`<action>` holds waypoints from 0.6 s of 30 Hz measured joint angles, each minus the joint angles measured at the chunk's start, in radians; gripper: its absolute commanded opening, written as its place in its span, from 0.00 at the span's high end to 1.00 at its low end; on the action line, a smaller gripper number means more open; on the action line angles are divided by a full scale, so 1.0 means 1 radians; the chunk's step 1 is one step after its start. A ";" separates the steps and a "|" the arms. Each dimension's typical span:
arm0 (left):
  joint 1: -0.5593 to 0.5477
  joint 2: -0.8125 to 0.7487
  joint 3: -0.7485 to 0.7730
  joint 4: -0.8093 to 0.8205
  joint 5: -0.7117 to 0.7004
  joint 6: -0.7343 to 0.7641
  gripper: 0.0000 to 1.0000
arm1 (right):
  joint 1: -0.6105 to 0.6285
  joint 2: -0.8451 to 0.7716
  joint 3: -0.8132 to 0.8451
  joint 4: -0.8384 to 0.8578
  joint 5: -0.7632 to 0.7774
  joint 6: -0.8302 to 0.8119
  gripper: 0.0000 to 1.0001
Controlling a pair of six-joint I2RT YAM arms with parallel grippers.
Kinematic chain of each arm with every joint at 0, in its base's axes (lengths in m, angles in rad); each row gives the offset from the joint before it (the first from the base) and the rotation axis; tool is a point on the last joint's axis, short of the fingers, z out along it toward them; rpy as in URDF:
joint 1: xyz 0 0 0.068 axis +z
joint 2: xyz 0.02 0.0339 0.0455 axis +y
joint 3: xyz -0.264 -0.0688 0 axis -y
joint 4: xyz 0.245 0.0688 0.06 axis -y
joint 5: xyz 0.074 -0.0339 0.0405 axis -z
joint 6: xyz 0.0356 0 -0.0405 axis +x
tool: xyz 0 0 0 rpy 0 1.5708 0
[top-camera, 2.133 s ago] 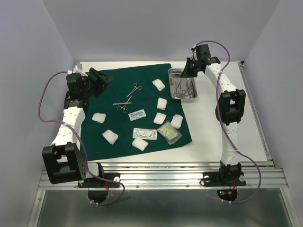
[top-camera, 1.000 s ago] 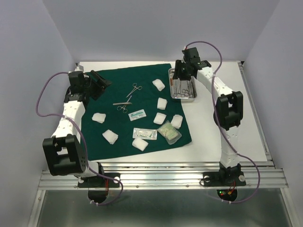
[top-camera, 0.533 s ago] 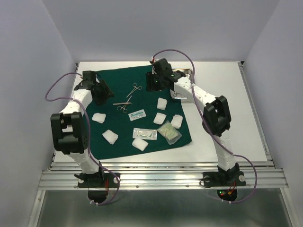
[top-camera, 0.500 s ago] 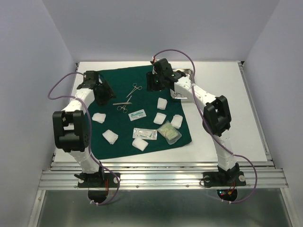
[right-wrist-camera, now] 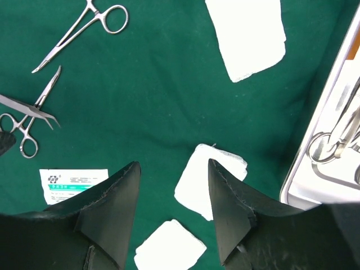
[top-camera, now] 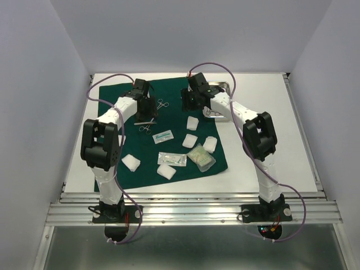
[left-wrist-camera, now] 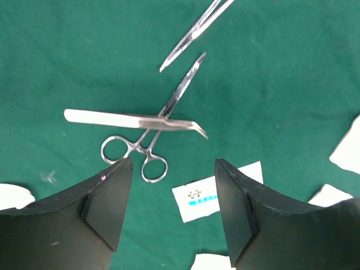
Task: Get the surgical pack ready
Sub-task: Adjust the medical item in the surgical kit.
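The dark green drape [top-camera: 140, 147] lies flat with instruments, white gauze pads and sealed packets scattered on it. My left gripper [top-camera: 148, 109] hovers open above ring-handled forceps [left-wrist-camera: 147, 147] crossed by flat tweezers [left-wrist-camera: 132, 120]; a white packet [left-wrist-camera: 216, 197] shows between its fingers, untouched. My right gripper [top-camera: 188, 102] hangs open over a gauze pad [right-wrist-camera: 211, 180], above the drape, nothing held. Another gauze pad [right-wrist-camera: 247, 34] and another pair of forceps [right-wrist-camera: 84, 31] lie farther off. The steel tray [right-wrist-camera: 315, 169] holding instruments sits at the drape's right edge, mostly hidden under the right arm in the top view.
More gauze pads [top-camera: 131, 162] [top-camera: 166, 171] and packets [top-camera: 171, 159] [top-camera: 201, 157] lie on the near half of the drape. White tabletop [top-camera: 264, 157] extends to the right of the drape. Purple cables loop above both arms.
My left arm has swung right from the drape's left edge to over the forceps and tweezers. My right arm left the tray and came over the drape's upper middle.
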 measured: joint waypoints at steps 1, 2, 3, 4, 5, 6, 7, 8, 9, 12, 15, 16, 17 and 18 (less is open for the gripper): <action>-0.008 0.011 0.021 -0.016 -0.019 0.008 0.30 | 0.000 0.000 0.000 0.000 0.000 0.000 0.43; -0.013 0.018 0.034 -0.020 -0.032 0.013 0.30 | 0.002 -0.001 -0.001 0.000 0.000 0.000 0.43; -0.017 0.023 0.040 -0.022 -0.046 0.018 0.30 | 0.003 -0.002 -0.002 0.001 0.000 0.000 0.43; -0.020 0.027 0.045 -0.025 -0.057 0.022 0.29 | 0.003 -0.005 -0.005 0.002 0.000 0.000 0.43; -0.024 0.031 0.047 -0.030 -0.073 0.029 0.29 | 0.003 -0.011 -0.011 0.003 0.001 0.001 0.43; -0.026 0.033 0.047 -0.034 -0.079 0.034 0.28 | 0.003 -0.015 -0.016 0.004 0.002 0.001 0.43; -0.028 0.035 0.047 -0.044 -0.089 0.042 0.28 | 0.003 -0.020 -0.020 0.003 0.002 0.001 0.43; -0.030 0.039 0.047 -0.050 -0.095 0.046 0.29 | 0.003 -0.025 -0.023 0.003 0.003 0.001 0.43; -0.031 0.042 0.047 -0.055 -0.098 0.053 0.31 | 0.003 -0.027 -0.026 0.005 0.003 0.001 0.43; -0.032 0.063 0.047 -0.064 -0.104 0.072 0.40 | 0.003 -0.034 -0.032 0.005 0.003 0.004 0.43; -0.035 0.085 0.047 -0.071 -0.109 0.086 0.46 | 0.003 -0.034 -0.032 0.006 0.003 0.007 0.43; -0.036 0.090 0.048 -0.073 -0.109 0.089 0.47 | 0.003 -0.034 -0.032 0.006 0.003 0.008 0.43; -0.037 0.095 0.049 -0.074 -0.109 0.091 0.47 | 0.003 -0.034 -0.032 0.007 0.002 0.008 0.43; -0.037 0.100 0.049 -0.074 -0.109 0.093 0.47 | 0.003 -0.034 -0.032 0.007 0.002 0.008 0.43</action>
